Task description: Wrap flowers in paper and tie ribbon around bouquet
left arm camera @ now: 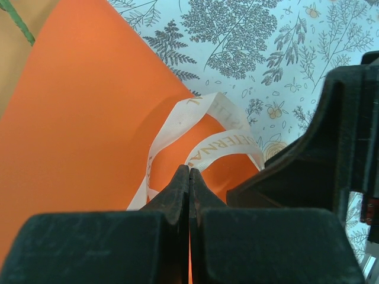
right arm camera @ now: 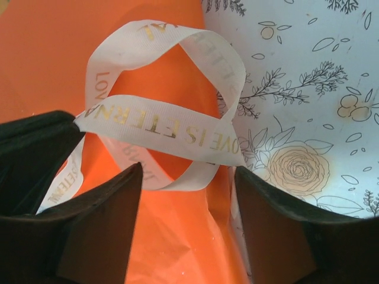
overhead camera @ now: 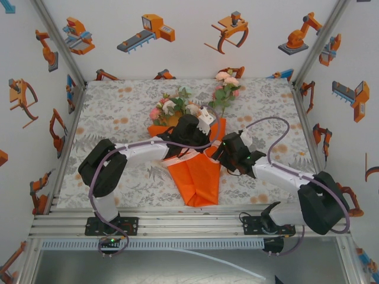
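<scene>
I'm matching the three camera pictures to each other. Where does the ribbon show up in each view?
Top view: too small to pick out surely; look on the orange paper.
Left wrist: the ribbon loops at centre, just beyond the shut left gripper.
Right wrist: it loops upper centre, beyond the open right gripper.
Shared landmark: the orange paper's edge against the floral tablecloth.

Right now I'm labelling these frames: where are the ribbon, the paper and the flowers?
ribbon (right arm camera: 160,127): right wrist view, on the lettered band crossing the loop.
paper (left arm camera: 77,136): left wrist view, on its flat orange face.
flowers (overhead camera: 227,77): top view, on the far pink bloom.
</scene>
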`<state>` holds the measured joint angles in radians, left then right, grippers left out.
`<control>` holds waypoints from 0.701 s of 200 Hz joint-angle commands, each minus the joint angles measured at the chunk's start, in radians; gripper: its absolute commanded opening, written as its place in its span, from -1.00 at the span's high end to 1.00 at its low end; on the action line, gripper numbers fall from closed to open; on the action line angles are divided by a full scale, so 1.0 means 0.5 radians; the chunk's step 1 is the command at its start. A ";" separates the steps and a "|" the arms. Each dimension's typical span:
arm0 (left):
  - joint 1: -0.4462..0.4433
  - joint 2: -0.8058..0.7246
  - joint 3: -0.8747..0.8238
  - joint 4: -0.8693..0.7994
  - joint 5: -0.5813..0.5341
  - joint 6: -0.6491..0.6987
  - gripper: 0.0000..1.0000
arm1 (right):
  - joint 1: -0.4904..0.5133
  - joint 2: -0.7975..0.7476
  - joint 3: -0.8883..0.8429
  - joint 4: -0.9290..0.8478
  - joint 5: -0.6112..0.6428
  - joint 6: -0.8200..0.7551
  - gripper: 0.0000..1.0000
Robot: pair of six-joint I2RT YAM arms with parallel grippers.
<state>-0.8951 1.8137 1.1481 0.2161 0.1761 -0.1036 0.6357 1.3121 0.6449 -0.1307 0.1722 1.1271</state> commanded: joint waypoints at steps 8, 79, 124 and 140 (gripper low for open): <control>0.008 -0.010 0.014 0.013 0.026 -0.001 1.00 | 0.009 0.041 0.042 0.063 0.076 -0.033 0.35; 0.008 0.018 0.033 0.010 0.007 -0.001 1.00 | 0.010 -0.144 -0.037 0.014 -0.146 -0.127 0.47; 0.011 0.035 0.062 -0.063 -0.093 -0.020 1.00 | 0.010 -0.207 0.018 -0.104 -0.224 -0.269 1.00; 0.014 0.061 0.109 -0.162 -0.164 -0.020 1.00 | 0.008 -0.293 0.059 -0.227 -0.288 -0.418 1.00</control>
<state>-0.8951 1.8160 1.1530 0.1963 0.1478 -0.1040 0.6357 1.2335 0.6392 -0.1501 0.0731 1.0256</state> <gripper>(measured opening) 0.008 0.004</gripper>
